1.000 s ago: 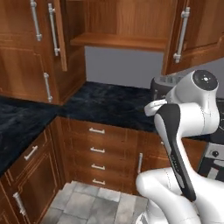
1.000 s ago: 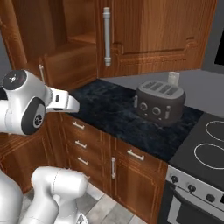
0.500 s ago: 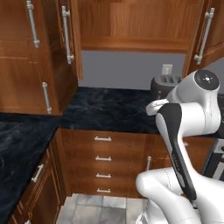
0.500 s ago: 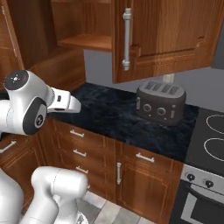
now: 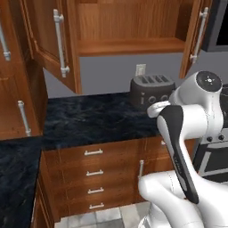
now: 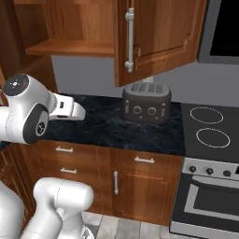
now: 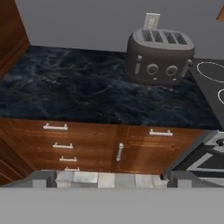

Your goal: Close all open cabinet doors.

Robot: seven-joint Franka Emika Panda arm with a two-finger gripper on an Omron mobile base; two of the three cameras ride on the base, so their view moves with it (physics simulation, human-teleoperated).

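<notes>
Gripper [image 7: 112,178] state: cannot tell, tips barely visible at hand view's bottom edge, holding nothing; aimed at countertop [image 7: 78,92] and toaster [image 7: 159,54]; 2 open cabinet doors [image 5: 55,42] [image 5: 198,35], upper left and upper right in left base view, unreached.

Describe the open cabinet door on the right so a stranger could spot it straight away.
Start at the grey toaster on the dark counter. Directly above it hangs a reddish-brown wooden door swung out from the open wall cabinet's shelf. Unlike the drawer fronts below, it carries a long vertical grey bar handle.
</notes>
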